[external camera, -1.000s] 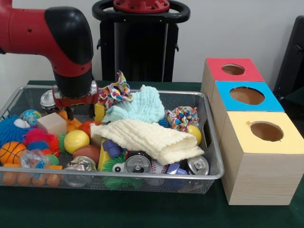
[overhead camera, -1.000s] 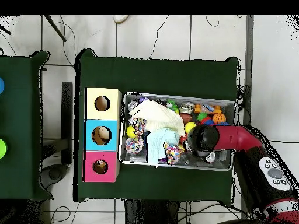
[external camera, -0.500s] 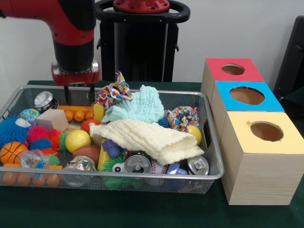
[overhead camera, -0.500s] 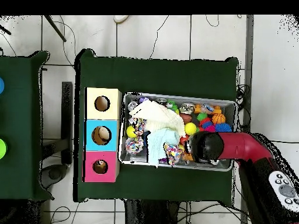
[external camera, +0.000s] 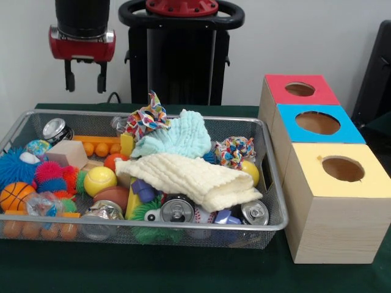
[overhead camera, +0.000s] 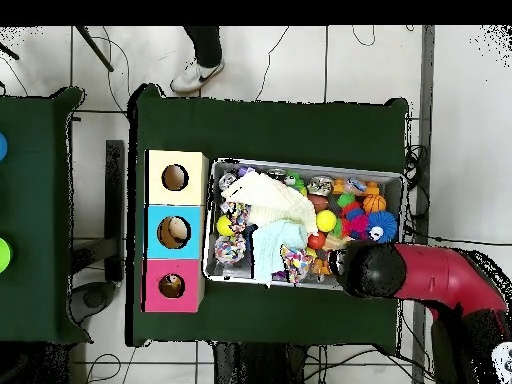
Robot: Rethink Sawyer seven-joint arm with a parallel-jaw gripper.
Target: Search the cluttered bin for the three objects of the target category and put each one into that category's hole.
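Observation:
My gripper [external camera: 84,79] hangs high above the far left end of the wire bin [external camera: 183,227], open with nothing between its fingers. The bin holds a cream cloth [external camera: 189,177], a pale blue cloth [external camera: 183,137], a yellow ball [external camera: 99,180], a small basketball [external camera: 13,195], a wooden block [external camera: 66,154] and cans [external camera: 177,209]. To its right stand the yellow box [external camera: 343,168], the blue box [external camera: 317,122] and the red box [external camera: 300,89], each with a round hole on top. Seen from overhead, the arm's head [overhead camera: 365,270] hides the gripper at the bin's lower edge [overhead camera: 300,287].
Spiky rubber balls [external camera: 46,177], rope knot toys [external camera: 235,149] and an orange peg strip [external camera: 98,146] crowd the bin. A black stand [external camera: 181,55] rises behind it. A person's shoe [overhead camera: 197,72] shows beyond the table in the overhead view.
My gripper has lifted out of the toys at the bin's far left and now hangs well above it, holding nothing. A person's foot has appeared overhead.

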